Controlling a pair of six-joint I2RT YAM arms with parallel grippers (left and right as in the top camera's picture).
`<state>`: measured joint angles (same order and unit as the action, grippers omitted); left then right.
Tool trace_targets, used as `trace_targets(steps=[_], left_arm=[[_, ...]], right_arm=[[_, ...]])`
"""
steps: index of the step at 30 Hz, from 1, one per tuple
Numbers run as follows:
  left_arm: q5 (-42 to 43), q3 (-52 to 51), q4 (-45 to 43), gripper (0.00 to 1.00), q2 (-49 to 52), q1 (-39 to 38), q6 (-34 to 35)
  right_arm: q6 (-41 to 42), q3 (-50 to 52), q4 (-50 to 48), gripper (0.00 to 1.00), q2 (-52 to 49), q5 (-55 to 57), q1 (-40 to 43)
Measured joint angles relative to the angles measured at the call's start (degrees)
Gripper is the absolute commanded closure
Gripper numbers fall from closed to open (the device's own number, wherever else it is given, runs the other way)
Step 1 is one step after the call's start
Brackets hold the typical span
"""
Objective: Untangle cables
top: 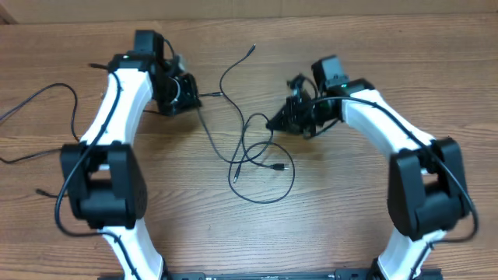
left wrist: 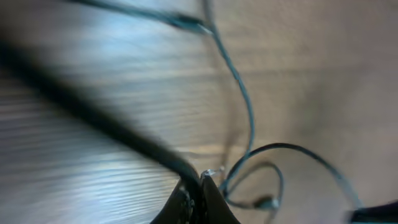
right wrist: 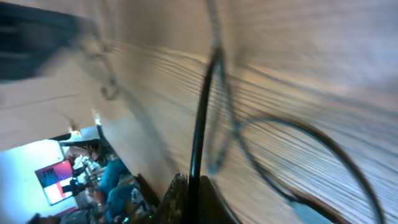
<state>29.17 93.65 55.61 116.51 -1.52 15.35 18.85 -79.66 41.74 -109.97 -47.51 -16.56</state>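
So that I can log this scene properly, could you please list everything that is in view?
Cables: several, black, tangled at table centre; exact count unclear.
Table: one, brown wood, under everything.
More loose cables: black, on the table's left side.
Arms: two, white and black, left and right of the cables.
Jaws: two pairs, black, each shut on a cable.
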Motion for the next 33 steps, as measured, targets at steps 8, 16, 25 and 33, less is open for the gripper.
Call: trace_targets(steps=[8, 16, 25, 33], left_arm=[[19.45, 0.00, 1.64, 0.96, 4.94, 0.00, -10.32], [26.84, 0.00, 1.79, 0.96, 4.94, 0.00, -12.61], [35.21, 0.00, 2.05, 0.96, 4.94, 0.00, -12.83], [42.73, 0.00, 2.08, 0.96, 4.94, 0.13, -12.83]], right_arm=[[-3.72, -7.48, -3.26, 0.96, 13.14, -1.77, -0.04], [-7.58, -7.76, -4.24, 0.96, 14.84, -4.42, -0.09], [-9.33, -7.56, -3.30, 0.96, 14.84, -3.93, -2.34], [-9.75, -6.03, -3.61, 0.96, 14.27, -1.36, -6.64]])
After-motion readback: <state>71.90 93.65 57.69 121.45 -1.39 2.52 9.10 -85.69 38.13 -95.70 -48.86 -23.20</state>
